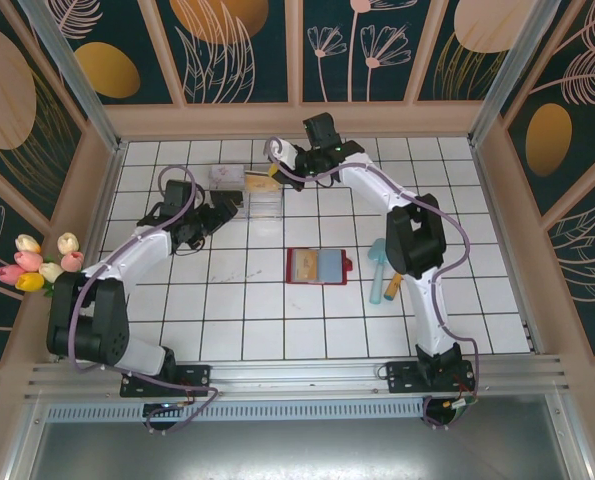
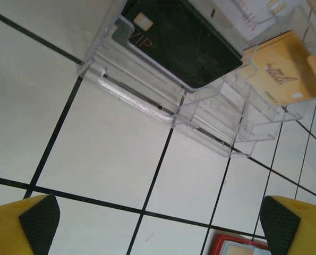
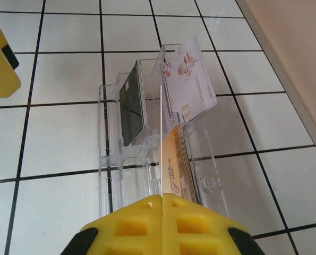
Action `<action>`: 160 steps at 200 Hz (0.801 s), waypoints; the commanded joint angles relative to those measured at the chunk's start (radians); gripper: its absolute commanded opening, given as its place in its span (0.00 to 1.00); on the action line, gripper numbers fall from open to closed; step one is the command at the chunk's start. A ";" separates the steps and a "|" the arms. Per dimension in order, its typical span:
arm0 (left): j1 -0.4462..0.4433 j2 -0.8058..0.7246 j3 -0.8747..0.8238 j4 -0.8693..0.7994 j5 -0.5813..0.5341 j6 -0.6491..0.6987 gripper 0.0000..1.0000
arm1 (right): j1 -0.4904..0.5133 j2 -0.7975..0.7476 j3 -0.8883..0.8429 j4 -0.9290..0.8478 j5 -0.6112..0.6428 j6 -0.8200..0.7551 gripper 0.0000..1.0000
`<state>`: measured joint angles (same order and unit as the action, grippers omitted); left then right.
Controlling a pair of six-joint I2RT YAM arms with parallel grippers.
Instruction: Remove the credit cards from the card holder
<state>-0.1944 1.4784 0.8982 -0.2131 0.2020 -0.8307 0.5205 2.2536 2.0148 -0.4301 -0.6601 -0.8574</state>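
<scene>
Card holder: open, credit cards showing inside. Clear box: three cards filed. Left gripper wide, empty (right gripper pinched shut, holding a thin card).

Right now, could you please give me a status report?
Left gripper open, facing clear box. Right gripper shut, over it. Card holder open mid-table, cards inside. Nothing blocks the holder.

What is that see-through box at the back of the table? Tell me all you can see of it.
The clear plastic box is a stepped rack of transparent slots, standing on the white tiled table. A black card, a white card and a tan-orange card sit in separate slots.
</scene>
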 commanded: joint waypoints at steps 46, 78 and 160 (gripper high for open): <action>0.007 0.047 0.018 0.024 0.050 -0.007 0.99 | -0.012 0.078 0.089 -0.053 -0.030 -0.102 0.00; 0.007 0.084 0.021 0.023 0.077 -0.001 0.98 | -0.013 0.103 0.118 -0.014 -0.027 -0.089 0.00; 0.007 0.106 0.012 0.039 0.125 0.018 0.98 | -0.016 0.148 0.167 -0.050 -0.025 -0.072 0.10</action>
<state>-0.1944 1.5612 0.8982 -0.2005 0.2882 -0.8303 0.5129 2.3669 2.1391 -0.4698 -0.6613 -0.9329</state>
